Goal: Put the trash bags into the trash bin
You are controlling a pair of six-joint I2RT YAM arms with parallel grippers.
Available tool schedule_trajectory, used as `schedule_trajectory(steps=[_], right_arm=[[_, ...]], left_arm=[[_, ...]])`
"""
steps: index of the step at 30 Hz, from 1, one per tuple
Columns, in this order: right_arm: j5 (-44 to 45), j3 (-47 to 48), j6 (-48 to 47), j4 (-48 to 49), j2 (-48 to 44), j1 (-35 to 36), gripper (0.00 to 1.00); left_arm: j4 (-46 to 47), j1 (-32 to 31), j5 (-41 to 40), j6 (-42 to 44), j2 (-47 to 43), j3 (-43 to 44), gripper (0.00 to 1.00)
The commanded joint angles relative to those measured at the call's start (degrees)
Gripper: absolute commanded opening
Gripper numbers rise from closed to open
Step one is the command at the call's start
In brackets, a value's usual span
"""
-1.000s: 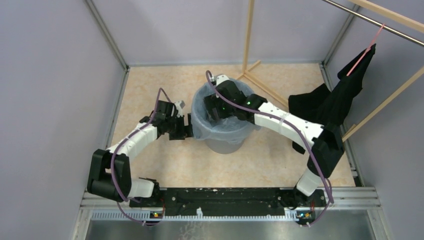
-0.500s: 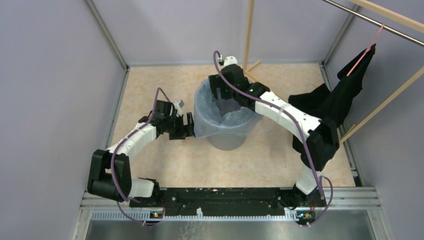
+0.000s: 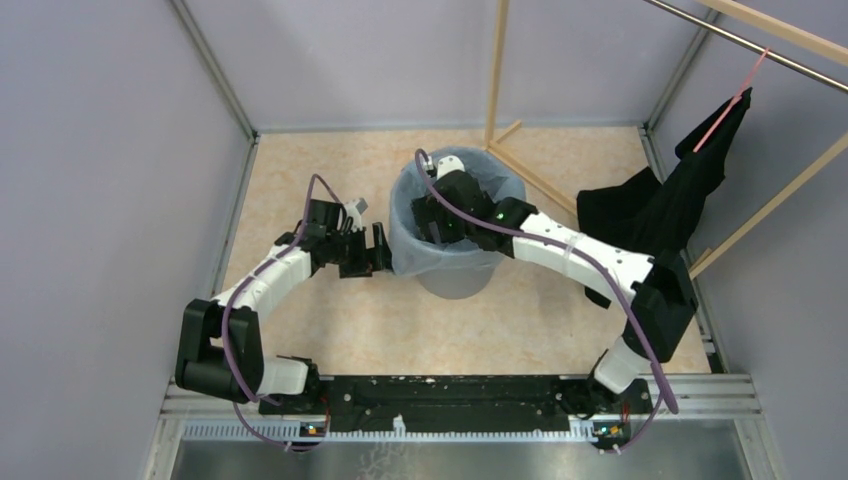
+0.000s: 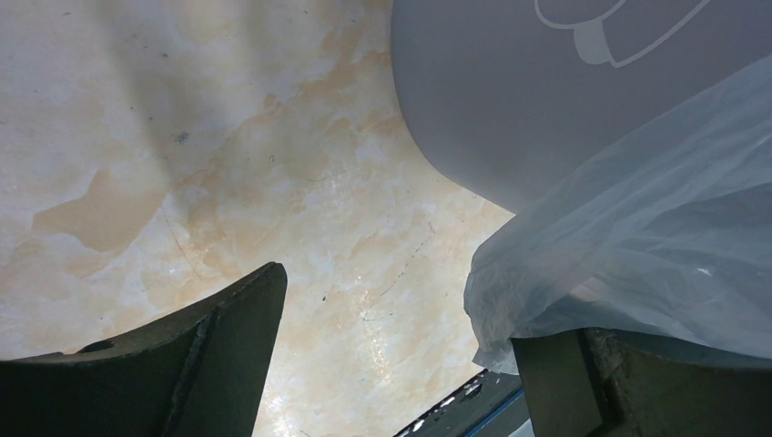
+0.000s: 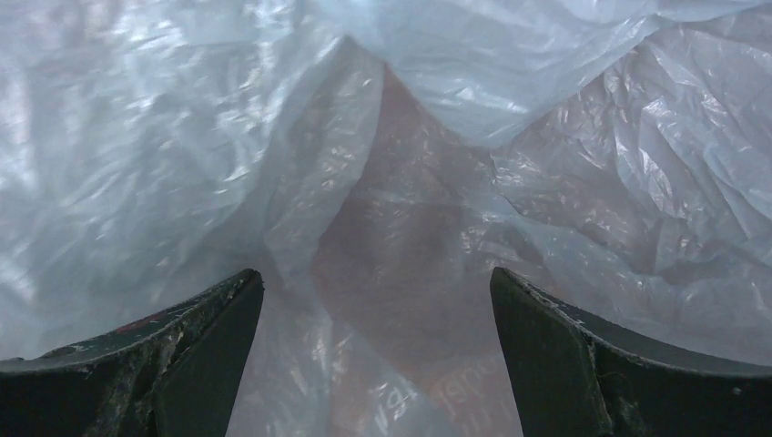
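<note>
The trash bin stands upright near the middle of the table, and the trash bag, a thin light-blue film, lines it: its wrinkled edge is folded out over the rim and hangs part-way down the grey wall, furthest from 7 to 9 o'clock. The right arm reaches in from 4 o'clock and dips its wrist through the mouth of the bin. In the right wrist view the right gripper has its jaws spread wide with nothing between them, and crumpled film fills the whole view, with a darker reddish patch showing through it straight ahead. The left gripper sits low at the bin's 9 o'clock, just beside the overhanging film. In the left wrist view its jaws also stand well apart; a fold of the bag drapes over the finger on the bin side, touching it on top but not pinched, while the other finger is over bare marbled table. The bin wall carries a pale printed outline at 1 o'clock in that view. A black garment hangs from a rail at the bin's 3 o'clock, well apart from it, and a wooden frame rises at its 12 to 1 o'clock.
</note>
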Motion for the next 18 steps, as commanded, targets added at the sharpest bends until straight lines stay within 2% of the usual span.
schedule_trajectory(steps=[1,6,10,14,18], right_arm=[[3.23,0.60,0.61,2.65,3.37,-0.81,0.96],[-1.29,0.33,1.66,6.94,8.22,-1.56,0.96],[-2.78,1.11,2.35,6.41,9.26,-1.56,0.95],[-0.32,1.82,1.70,4.15,3.99,-1.57,0.95],[2.73,0.78,-0.07,3.22,-2.68,-1.75,0.99]], left_arm=[[1.93,0.41,1.30,0.45,-0.40,-0.13,0.94],[1.91,0.41,0.71,0.54,-1.13,-0.34,0.94],[2.05,0.45,0.80,0.48,-0.94,-0.34,0.94],[2.00,0.49,0.95,0.45,-0.51,-0.26,0.94],[2.02,0.49,1.04,0.39,0.07,-0.28,0.94]])
